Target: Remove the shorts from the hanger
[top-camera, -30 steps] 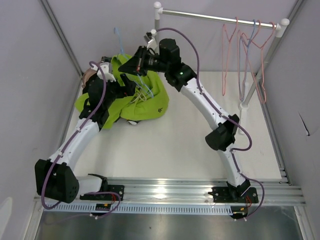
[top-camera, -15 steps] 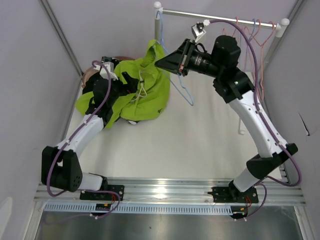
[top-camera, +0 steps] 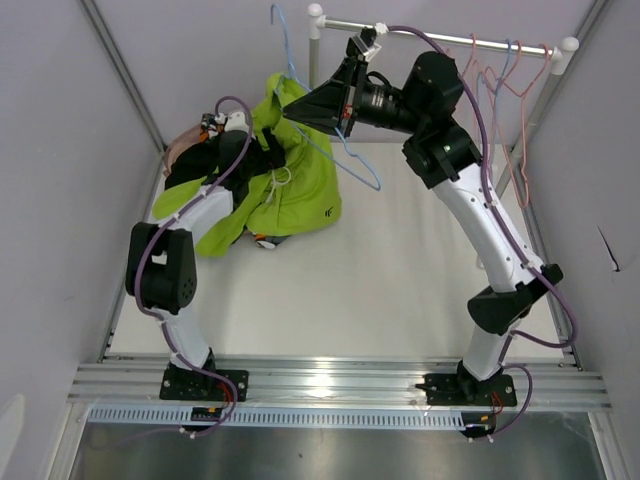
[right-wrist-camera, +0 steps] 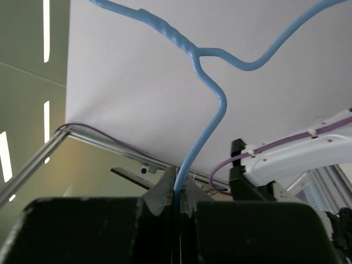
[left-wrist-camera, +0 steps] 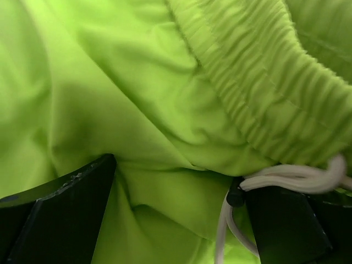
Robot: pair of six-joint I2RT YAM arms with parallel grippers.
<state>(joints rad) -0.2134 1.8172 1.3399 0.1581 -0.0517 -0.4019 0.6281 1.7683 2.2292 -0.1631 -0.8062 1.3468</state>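
Observation:
The lime-green shorts (top-camera: 295, 195) lie heaped at the back left of the table, with their top drawn up into a peak. The blue wire hanger (top-camera: 345, 160) rises out of them, its hook high by the back wall. My right gripper (top-camera: 292, 112) is shut on the hanger's wire (right-wrist-camera: 212, 110); in the right wrist view the gripper (right-wrist-camera: 177, 187) pinches it just below the twisted neck. My left gripper (top-camera: 268, 158) is pressed into the shorts. In the left wrist view the gripper (left-wrist-camera: 176, 176) stands open with green fabric (left-wrist-camera: 137, 82) and the white drawstring (left-wrist-camera: 297, 179) between its fingers.
A clothes rail (top-camera: 440, 38) runs along the back right with several pink and blue hangers (top-camera: 460, 110) on it. A dark and pink garment (top-camera: 185, 150) lies under the shorts at the left wall. The rail's post (top-camera: 490, 210) stands at the right.
My right gripper has swung the hanger up, toward the back wall, drawing the top of the shorts up. My left arm has folded in and stays in the shorts.

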